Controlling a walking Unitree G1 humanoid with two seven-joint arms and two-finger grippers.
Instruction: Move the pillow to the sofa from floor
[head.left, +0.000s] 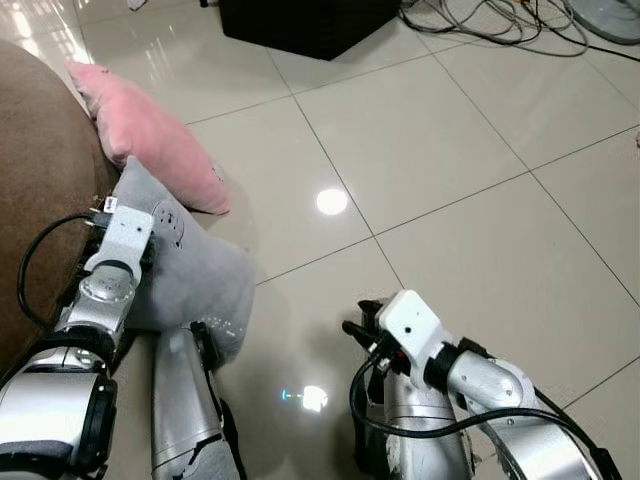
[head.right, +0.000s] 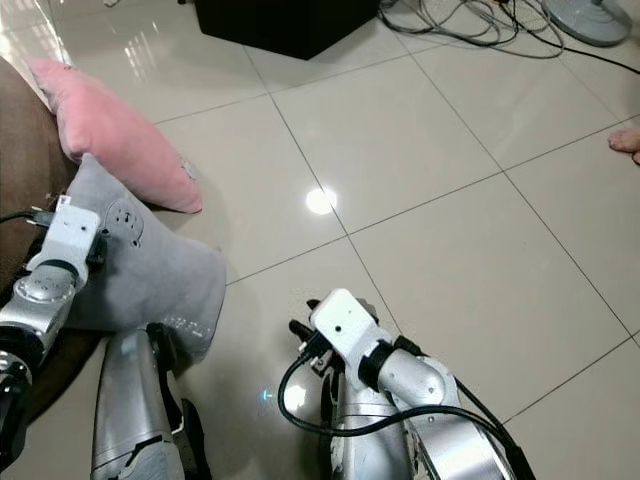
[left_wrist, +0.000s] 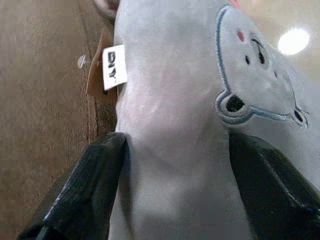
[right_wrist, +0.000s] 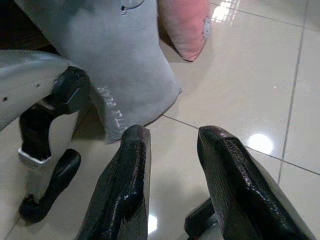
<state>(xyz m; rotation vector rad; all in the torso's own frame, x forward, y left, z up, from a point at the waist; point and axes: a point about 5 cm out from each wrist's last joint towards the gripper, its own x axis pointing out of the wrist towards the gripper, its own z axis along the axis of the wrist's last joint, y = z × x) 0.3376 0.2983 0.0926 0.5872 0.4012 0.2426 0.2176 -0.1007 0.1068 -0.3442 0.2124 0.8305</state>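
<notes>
In the eye views, the left gripper (head.left: 135, 215) is at the grey pillow (head.left: 190, 275), which leans against the brown sofa (head.left: 40, 190); its lower corner is on the floor (head.left: 450, 150). A pink pillow (head.left: 150, 135) leans against the sofa just behind.

In the left wrist view, the two fingers (left_wrist: 85, 190) press the grey pillow from both sides, so it is gripped.

In the right wrist view, the right gripper (right_wrist: 172, 145) is low over the floor, fingers a little apart, holding nothing.

I judge the pillow is not yet picked up; lifting and placing it on the sofa is left.
</notes>
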